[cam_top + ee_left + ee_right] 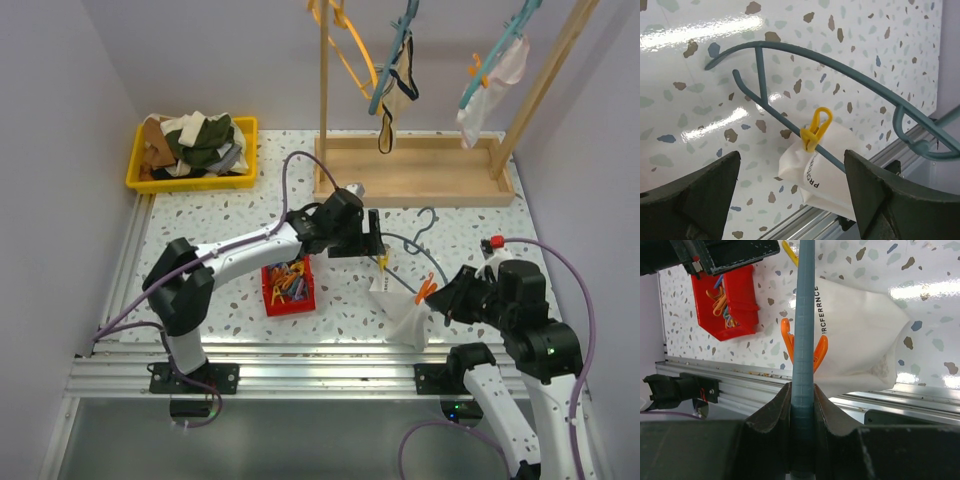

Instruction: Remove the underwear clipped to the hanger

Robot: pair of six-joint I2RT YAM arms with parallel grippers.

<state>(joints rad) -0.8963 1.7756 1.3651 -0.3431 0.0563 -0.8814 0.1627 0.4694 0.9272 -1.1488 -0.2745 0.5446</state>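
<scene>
A teal hanger point(408, 243) lies low over the table with white underwear point(402, 312) clipped to its bar by a yellow clip point(382, 262) and an orange clip point(426, 290). My right gripper point(447, 300) is shut on the hanger's bar point(803, 340), just behind the orange clip point(788, 342); the underwear point(860, 332) hangs past it. My left gripper point(372, 237) is open, its fingers point(705, 192) wide apart on either side of the yellow clip point(816, 128) and the underwear point(822, 172), a little short of them.
A red bin point(288, 287) of loose clips sits under my left forearm. A yellow bin point(137, 165) of clothes is at the back left. A wooden rack point(410, 182) at the back carries more hangers with garments. The aluminium rail point(300, 365) runs along the near edge.
</scene>
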